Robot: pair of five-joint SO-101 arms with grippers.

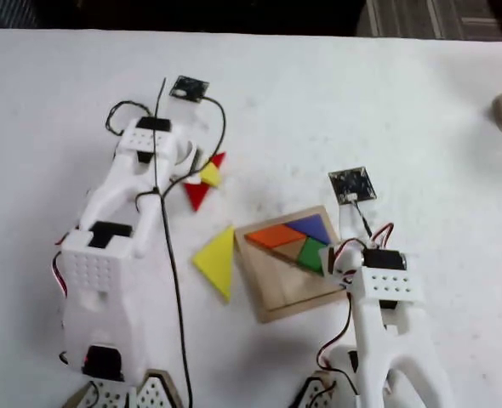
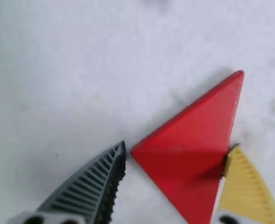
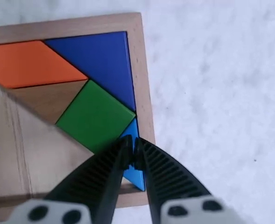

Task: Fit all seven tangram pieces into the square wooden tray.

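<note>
Right gripper (image 3: pixel 132 147) shut, empty, over small blue triangle (image 3: pixel 136 176) at wooden tray (image 3: pixel 144 93) corner | left gripper (image 2: pixel 178 147) spread, straddling red triangle (image 2: pixel 189 175) on table | white table (image 1: pixel 319 102), dark floor (image 1: pixel 234 13) beyond far edge | wooden tray mid-table holds orange parallelogram (image 1: pixel 276 235), big blue triangle (image 1: pixel 312 228), green square (image 1: pixel 312 255) | large yellow triangle (image 1: pixel 219 259) flat just beside wooden tray

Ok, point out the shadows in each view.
High view: even light, faint shadow beside the wooden tray. Left wrist view: soft shadow along the long edge of the red triangle. Right wrist view: the right gripper shades the light blue piece under it.
</note>
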